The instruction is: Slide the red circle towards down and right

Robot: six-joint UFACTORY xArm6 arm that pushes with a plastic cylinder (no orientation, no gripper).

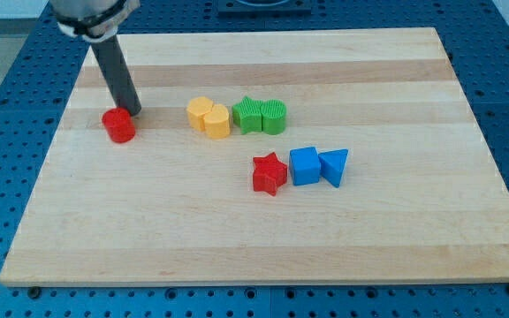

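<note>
The red circle [119,125] sits on the wooden board [263,230] at the view's left, upper part. My tip [134,112] is just above and right of it, touching or nearly touching its upper right edge. The dark rod rises from there toward the view's top left.
Two yellow blocks [208,117] and two green blocks [261,116] stand in a row right of the red circle. A red star [269,173], a blue cube [305,165] and a blue triangle [334,166] lie in a row near the board's middle.
</note>
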